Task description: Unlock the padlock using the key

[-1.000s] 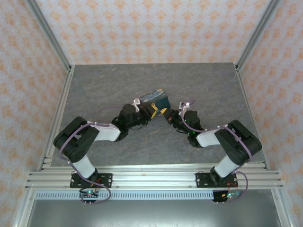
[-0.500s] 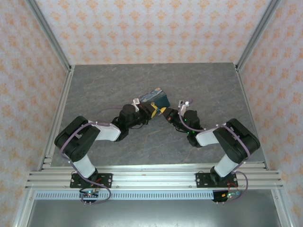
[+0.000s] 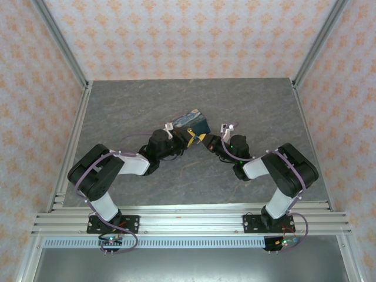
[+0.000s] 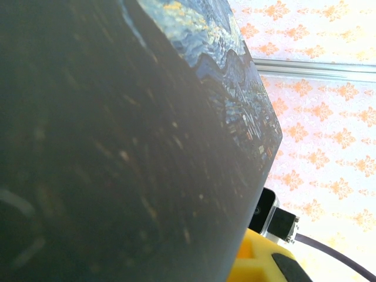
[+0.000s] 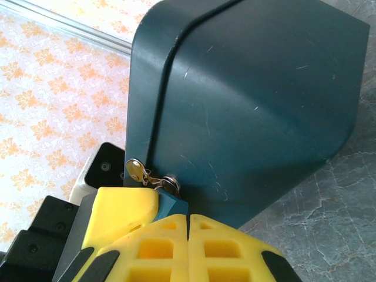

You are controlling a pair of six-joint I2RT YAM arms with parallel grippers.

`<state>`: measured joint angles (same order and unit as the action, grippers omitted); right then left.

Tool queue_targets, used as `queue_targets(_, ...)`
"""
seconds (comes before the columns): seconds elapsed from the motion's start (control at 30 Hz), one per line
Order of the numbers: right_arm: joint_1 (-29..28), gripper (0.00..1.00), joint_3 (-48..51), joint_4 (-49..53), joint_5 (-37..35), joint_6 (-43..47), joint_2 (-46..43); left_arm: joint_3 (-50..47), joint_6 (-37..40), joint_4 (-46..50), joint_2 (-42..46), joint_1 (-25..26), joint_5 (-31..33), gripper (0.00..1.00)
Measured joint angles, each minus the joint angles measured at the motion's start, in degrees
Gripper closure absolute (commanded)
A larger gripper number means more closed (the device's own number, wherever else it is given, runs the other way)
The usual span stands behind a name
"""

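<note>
Two pairs of yellow plastic fingers meet at the middle of the bench [image 3: 258, 106]. The right fingers [image 5: 188, 226] are pressed flat together, their ribbed faces meeting along one seam, with nothing visible between them. Just left of their tips sits the padlock [image 5: 171, 195], a tiny bluish wedge with a silvery round cap, lying against the lower edge of the box [image 5: 247, 106]. A small brass key [image 5: 134, 170] with a rounded head lies left of that cap, its shaft running toward it, apart from the right fingers. The left fingers [image 5: 120, 211] are drawn narrow, and one smooth yellow finger touches the padlock's side. Whether they pinch it I cannot tell.

Beyond both sets of fingers, the box is smooth dark teal with fine scratches, rounded corners and a grooved seam. One face carries a swirling blue painted pattern. The bench is matte grey, veined like stone. Cream wallpaper [image 3: 188, 35] with orange floral motifs lines three sides, framed by ridged aluminium rails [image 3: 188, 220].
</note>
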<state>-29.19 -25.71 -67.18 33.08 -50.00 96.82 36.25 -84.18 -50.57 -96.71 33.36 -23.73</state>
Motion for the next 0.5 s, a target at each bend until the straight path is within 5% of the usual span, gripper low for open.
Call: queue_targets(0.5, 1.70, 1.00, -1.73, -2.91, 2.78, 0.15, 0.87, -0.83, -6.54, -7.26, -1.09, -0.31, 0.59, 1.00)
